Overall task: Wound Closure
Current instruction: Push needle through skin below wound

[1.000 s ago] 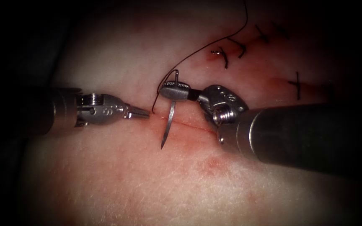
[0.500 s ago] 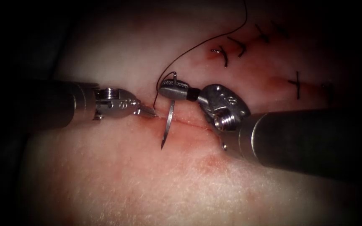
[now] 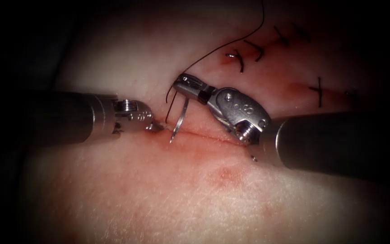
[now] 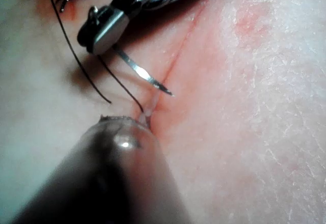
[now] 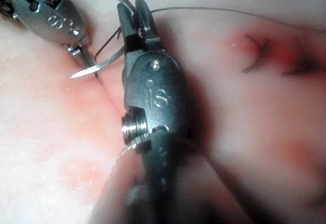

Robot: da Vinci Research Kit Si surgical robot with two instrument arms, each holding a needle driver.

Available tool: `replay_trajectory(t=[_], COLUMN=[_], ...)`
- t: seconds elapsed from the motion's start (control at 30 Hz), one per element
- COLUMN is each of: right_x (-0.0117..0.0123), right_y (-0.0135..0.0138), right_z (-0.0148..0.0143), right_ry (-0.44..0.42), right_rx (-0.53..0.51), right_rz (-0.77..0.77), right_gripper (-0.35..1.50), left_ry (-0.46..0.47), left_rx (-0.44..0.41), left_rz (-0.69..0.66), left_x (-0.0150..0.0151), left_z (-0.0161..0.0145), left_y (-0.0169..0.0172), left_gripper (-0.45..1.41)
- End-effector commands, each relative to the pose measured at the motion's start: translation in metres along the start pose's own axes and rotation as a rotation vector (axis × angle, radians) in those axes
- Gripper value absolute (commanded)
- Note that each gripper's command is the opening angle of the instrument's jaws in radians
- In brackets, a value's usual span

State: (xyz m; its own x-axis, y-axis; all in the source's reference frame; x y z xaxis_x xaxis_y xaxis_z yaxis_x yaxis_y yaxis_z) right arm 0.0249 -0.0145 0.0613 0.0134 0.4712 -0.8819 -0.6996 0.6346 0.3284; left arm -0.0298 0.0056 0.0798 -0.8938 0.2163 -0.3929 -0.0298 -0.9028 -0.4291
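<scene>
My right tool [image 3: 187, 86] comes in from the right, jaws shut on the curved needle [image 3: 180, 118] near its tail. The needle hangs free of the tissue, its tip just over the left end of the cut [image 3: 208, 136]. Dark thread [image 3: 222, 45] runs from the tail up and to the right, with a short loop beside the jaws. My left tool [image 3: 159, 127] has its jaws shut, tips touching the tissue at the cut's left end, just left of the needle tip. The right wrist view shows the left tool [image 5: 84, 56] beside the needle [image 5: 99, 67]. The left wrist view shows the needle [image 4: 140, 72].
Finished dark stitches [image 3: 242, 61] lie on the tissue at the upper right, with another [image 3: 319, 90] further right. A reddish patch [image 3: 224, 174] marks the tissue below the cut. The right tool's thick shaft [image 3: 339, 144] covers the cut's right part.
The left tool has moved right and down onto the cut's left end. The right tool has turned its wrist, swinging the needle tip up and left toward the cut.
</scene>
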Motion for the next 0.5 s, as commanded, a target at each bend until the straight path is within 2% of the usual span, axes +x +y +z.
replay_trajectory(t=[0.03,0.07,0.17,0.27,0.43,0.5], right_x=[-0.0013,-0.0015,-0.0019,-0.0019,-0.0019,-0.0019], right_y=[-0.0007,-0.0009,-0.0012,-0.0012,-0.0014,-0.0019], right_z=[0.001,0.0011,0.0015,0.0015,0.0014,0.0012], right_ry=[0.004,0.006,0.014,0.024,0.036,0.048], right_rx=[-0.002,-0.003,-0.002,-0.007,-0.015,-0.02], right_rz=[-0.02,-0.034,-0.063,-0.091,-0.131,-0.178], right_gripper=[-0.35,-0.35,-0.35,-0.35,-0.35,-0.35], left_ry=[-0.002,-0.003,-0.003,-0.003,-0.003,-0.003], left_rx=[0.002,0.002,0.002,0.001,0.001,0.001], left_rz=[0.002,0.002,0.0,-0.001,-0.013,-0.013], left_x=[0.0002,0.0003,0.0004,0.0005,0.0004,0.0005], left_z=[0.0007,0.0006,0.0005,0.0004,0.0003,0.0003], left_y=[0.0,0.0,0.0002,0.0003,0.0005,0.0005], left_gripper=[0.09,0.24,0.47,0.37,0.34,0.19])
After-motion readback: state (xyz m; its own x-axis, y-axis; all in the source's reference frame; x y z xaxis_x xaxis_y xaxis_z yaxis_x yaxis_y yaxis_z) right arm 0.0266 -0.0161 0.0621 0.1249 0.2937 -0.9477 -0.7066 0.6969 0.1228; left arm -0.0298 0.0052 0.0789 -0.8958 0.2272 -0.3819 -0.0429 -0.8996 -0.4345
